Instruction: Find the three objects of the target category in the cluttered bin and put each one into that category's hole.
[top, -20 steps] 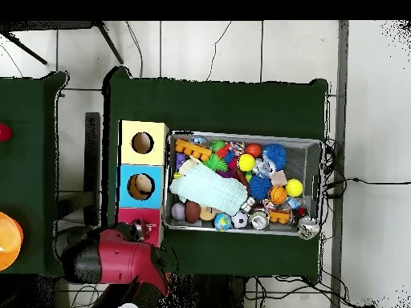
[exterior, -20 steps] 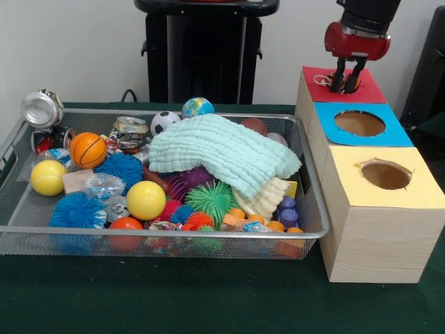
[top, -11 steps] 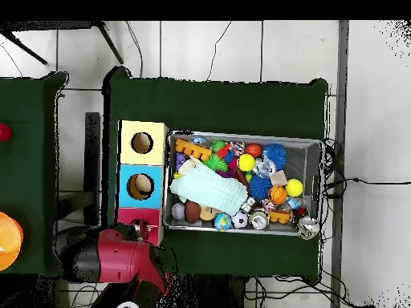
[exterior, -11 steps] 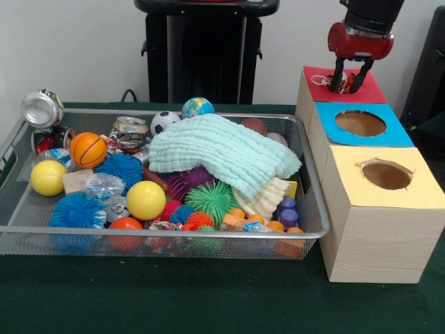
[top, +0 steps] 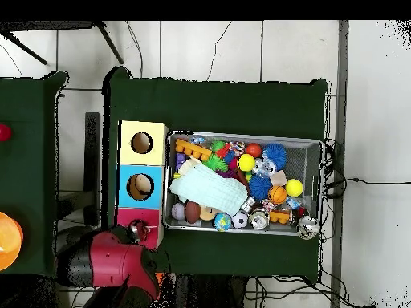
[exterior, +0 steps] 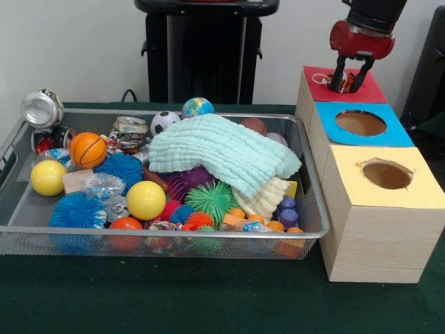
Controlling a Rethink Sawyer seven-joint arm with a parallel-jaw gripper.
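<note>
The wire bin (exterior: 313,209) is crowded: a pale green cloth (exterior: 222,153) drapes over a cream cloth (exterior: 268,198), with yellow balls (exterior: 145,200), spiky balls (exterior: 211,199), a small basketball (exterior: 87,149), a soccer ball (exterior: 163,121), a globe ball (exterior: 198,107) and crushed cans (exterior: 129,132) around them. Beside it stands the wooden box (exterior: 375,240) with red, blue and yellow tops (each with a hole). The gripper (exterior: 347,78) hangs just above the red section's hole (exterior: 342,85), fingers spread, nothing visibly held; something pale and orange lies at that hole
</note>
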